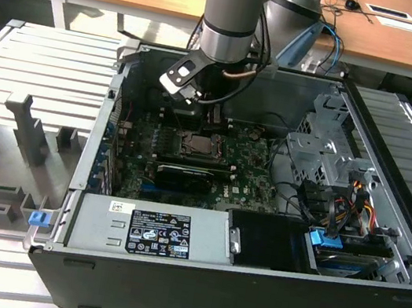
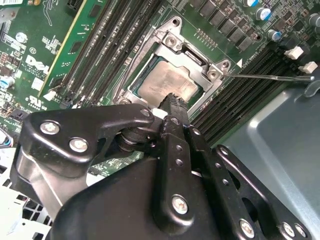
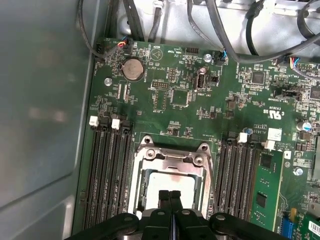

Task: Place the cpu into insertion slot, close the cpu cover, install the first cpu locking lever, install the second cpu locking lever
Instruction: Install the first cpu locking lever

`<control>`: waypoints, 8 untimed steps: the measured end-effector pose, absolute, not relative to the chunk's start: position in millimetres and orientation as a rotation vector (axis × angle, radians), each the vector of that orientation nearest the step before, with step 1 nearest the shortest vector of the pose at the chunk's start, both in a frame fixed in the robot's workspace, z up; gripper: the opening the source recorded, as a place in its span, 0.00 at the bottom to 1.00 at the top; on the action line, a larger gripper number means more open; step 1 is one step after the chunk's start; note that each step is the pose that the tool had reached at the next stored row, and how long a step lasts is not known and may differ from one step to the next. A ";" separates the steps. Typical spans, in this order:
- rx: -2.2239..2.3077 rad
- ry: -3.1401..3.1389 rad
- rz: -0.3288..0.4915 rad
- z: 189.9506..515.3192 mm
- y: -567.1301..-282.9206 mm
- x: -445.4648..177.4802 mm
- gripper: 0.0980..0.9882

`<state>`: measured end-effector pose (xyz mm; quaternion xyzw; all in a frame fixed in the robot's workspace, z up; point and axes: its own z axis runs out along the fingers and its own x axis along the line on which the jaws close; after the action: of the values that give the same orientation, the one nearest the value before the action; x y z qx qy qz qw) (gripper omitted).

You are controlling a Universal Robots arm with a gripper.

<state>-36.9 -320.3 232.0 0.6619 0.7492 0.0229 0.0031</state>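
Observation:
The cpu (image 2: 165, 82) lies flat in the insertion slot (image 1: 200, 146) on the green motherboard, its silvery-tan top showing through the cut-out of the cpu cover (image 2: 169, 40). The cover lies down over the chip in both wrist views (image 3: 170, 156). My gripper (image 2: 172, 100) hangs just above the chip's near edge with its black fingers pressed together and nothing between them. In the first wrist view the gripper (image 3: 170, 194) covers part of the cpu (image 3: 167, 181). A thin metal locking lever (image 2: 270, 76) sticks out sideways from the socket corner, unlatched.
Black memory slots (image 3: 107, 170) flank the socket on both sides. The grey case wall (image 3: 40, 100) stands close by, and cables (image 3: 225, 30) run along the board's far edge. The power supply (image 1: 152, 232), a drive cage (image 1: 325, 155) and a black card (image 1: 182, 175) fill the case.

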 end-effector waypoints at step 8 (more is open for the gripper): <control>2.076 2.349 0.072 232.5 -320.2 -37.3 0.01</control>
<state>-37.3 -320.2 232.5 0.6620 0.7492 0.0231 0.0029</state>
